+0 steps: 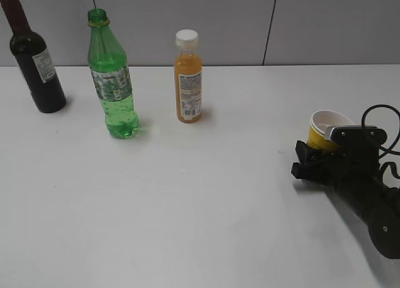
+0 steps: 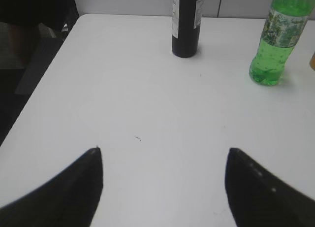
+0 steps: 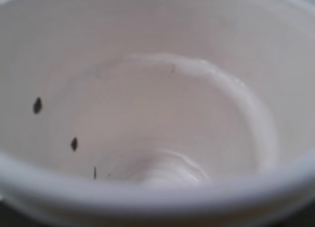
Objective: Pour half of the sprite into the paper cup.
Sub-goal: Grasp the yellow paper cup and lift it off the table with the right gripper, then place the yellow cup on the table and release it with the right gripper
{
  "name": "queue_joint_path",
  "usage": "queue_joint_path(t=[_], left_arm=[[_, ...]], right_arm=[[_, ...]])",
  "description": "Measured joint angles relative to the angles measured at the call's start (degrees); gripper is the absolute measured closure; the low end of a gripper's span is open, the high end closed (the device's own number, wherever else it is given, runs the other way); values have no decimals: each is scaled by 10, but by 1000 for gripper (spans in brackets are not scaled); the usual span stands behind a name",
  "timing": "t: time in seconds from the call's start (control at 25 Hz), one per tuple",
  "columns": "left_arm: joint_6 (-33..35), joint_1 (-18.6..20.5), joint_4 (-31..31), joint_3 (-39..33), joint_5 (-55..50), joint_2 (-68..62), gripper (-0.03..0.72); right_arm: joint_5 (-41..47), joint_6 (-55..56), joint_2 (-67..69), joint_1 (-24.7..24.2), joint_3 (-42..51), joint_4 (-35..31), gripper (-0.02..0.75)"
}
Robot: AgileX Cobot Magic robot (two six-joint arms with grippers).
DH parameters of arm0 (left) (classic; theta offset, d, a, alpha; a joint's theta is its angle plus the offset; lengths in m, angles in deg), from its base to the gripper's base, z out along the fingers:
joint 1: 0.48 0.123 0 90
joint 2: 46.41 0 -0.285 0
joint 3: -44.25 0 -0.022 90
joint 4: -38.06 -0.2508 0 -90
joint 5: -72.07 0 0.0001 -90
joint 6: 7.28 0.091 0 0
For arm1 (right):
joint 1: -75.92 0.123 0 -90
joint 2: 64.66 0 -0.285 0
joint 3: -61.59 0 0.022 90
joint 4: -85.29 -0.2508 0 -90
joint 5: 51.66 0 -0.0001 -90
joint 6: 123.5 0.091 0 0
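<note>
The sprite (image 1: 112, 88) stands upright with its cap on at the back left of the white table; it also shows in the left wrist view (image 2: 275, 45). The paper cup (image 1: 325, 127), yellow outside and white inside, sits tilted at the right in my right gripper (image 1: 307, 160), which is shut on it. The cup's empty white inside (image 3: 157, 113) fills the right wrist view and hides the jaws. My left gripper (image 2: 165, 155) is open and empty above bare table, well short of the bottles.
A dark wine bottle (image 1: 34, 63) stands left of the sprite and shows in the left wrist view (image 2: 187, 25). An orange juice bottle (image 1: 188, 79) with a white cap stands right of the sprite. The table's left edge (image 2: 44, 84) is close.
</note>
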Motion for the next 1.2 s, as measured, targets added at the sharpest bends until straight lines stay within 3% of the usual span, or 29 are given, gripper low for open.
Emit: queue_joint_path(t=[0.32,0.6,0.88,1.2], left_arm=[[0,0,0,0,0,0,99],[0,0,0,0,0,0,99],[0,0,0,0,0,0,99],[0,0,0,0,0,0,99]], right_arm=[[0,0,-1,0,0,1,290],[60,-18,-52,0,18,69,294],[86,-21,-105,0,19,194,294],[89,-24,-131,2,-41,416,294]])
